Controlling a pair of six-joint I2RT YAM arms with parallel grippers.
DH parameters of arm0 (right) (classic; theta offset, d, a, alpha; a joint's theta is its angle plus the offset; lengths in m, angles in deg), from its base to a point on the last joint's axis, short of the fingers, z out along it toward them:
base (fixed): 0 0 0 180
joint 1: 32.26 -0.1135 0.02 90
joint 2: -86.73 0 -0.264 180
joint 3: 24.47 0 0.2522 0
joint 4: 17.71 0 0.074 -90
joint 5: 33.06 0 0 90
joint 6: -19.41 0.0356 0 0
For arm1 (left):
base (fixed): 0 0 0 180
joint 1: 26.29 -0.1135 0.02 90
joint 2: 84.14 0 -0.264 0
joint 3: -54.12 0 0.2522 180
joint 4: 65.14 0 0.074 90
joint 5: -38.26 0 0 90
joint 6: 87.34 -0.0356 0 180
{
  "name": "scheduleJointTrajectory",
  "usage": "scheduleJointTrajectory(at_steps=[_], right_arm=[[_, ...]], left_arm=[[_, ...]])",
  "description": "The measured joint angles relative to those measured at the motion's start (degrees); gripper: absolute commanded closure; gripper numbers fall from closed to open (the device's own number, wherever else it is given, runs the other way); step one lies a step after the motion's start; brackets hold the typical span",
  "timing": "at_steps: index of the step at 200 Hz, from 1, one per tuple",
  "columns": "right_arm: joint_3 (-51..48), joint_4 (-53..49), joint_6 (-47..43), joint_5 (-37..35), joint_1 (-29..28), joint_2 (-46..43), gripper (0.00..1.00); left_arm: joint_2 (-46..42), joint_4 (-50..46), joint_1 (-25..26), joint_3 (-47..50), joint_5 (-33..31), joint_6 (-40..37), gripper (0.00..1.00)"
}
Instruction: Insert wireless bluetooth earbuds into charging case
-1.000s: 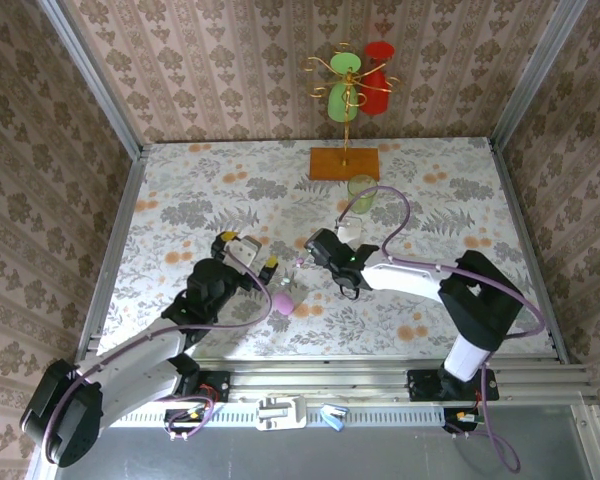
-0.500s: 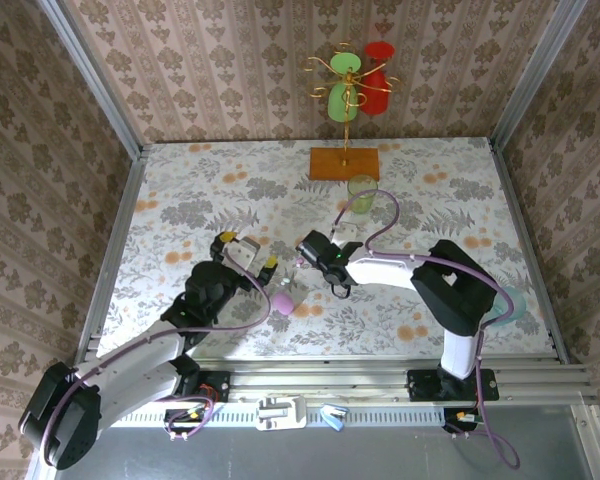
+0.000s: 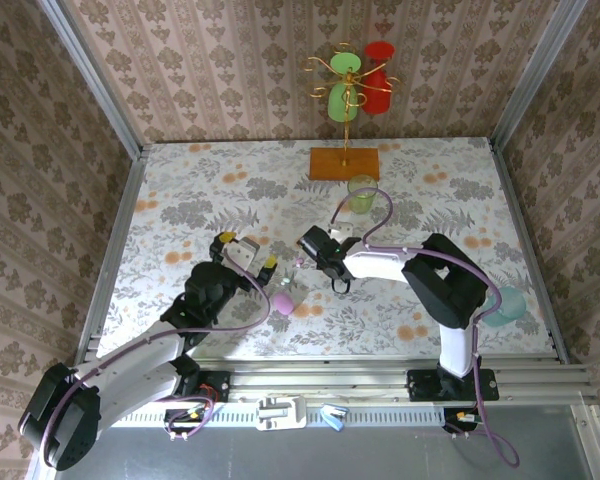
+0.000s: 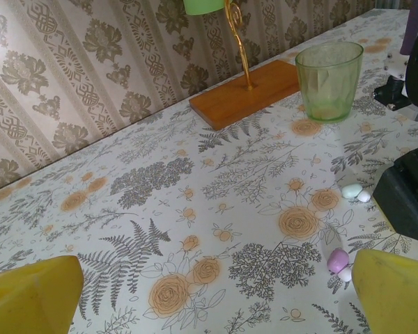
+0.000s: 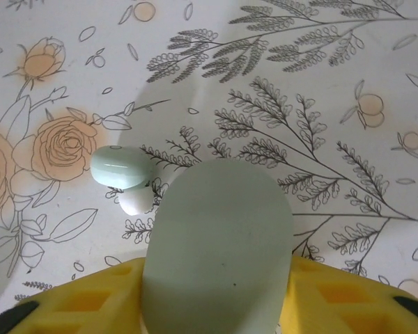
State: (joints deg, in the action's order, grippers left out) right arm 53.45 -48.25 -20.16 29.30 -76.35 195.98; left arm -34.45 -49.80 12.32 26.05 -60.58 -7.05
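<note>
right gripper (image 5: 216,282) clasped the green case (image 5: 216,223), left gripper (image 4: 212,289) gaped empty, and the earbud (image 5: 118,167) lay outside, not yet inserted.

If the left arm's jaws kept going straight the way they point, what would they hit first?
Probably the patterned back wall, near the stand: the left gripper, jaws open, points nearly level, well above the table. Depth is hard to judge.
</note>
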Motion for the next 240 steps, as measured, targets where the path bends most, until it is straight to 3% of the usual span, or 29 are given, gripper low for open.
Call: scheduleJointTrajectory(at_steps=[24, 61, 100, 137, 156, 186, 220, 240], right_arm=[[0.0, 0.9, -4.7, 1.3, 0.9, -0.1, 0.59], [-2.2, 4.4, -19.0, 7.5, 2.6, -2.1, 0.58], [-8.9, 7.0, -34.9, 20.6, 3.1, -8.1, 0.57], [-14.2, 7.4, -44.2, 31.7, 3.1, -12.9, 0.57], [-15.2, 7.5, -47.0, 34.5, 3.1, -13.5, 0.52], [-16.6, 8.6, -49.0, 36.8, 3.1, -13.8, 0.33], [-20.8, 13.6, -48.8, 36.9, 3.2, -18.4, 0.35], [-22.6, 15.5, -47.2, 36.3, 3.5, -20.9, 0.28]], left_arm=[[0.0, 0.0, 0.0, 0.1, 0.0, 0.0, 0.00], [0.0, 0.0, 0.0, 0.1, 0.0, 0.0, 0.00], [-0.1, 0.0, 0.0, 0.3, 0.0, 0.0, 0.00], [-0.1, 0.0, 0.1, 0.5, 0.0, 0.0, 0.00], [0.0, 0.0, 0.1, 0.5, 0.0, 0.0, 0.00], [0.5, 0.0, 0.2, 0.5, 0.0, 0.0, 0.00], [0.5, 0.0, 0.4, 0.5, 0.0, 0.1, 0.00], [0.5, 0.0, 0.4, 0.5, 0.0, 0.3, 0.00]])
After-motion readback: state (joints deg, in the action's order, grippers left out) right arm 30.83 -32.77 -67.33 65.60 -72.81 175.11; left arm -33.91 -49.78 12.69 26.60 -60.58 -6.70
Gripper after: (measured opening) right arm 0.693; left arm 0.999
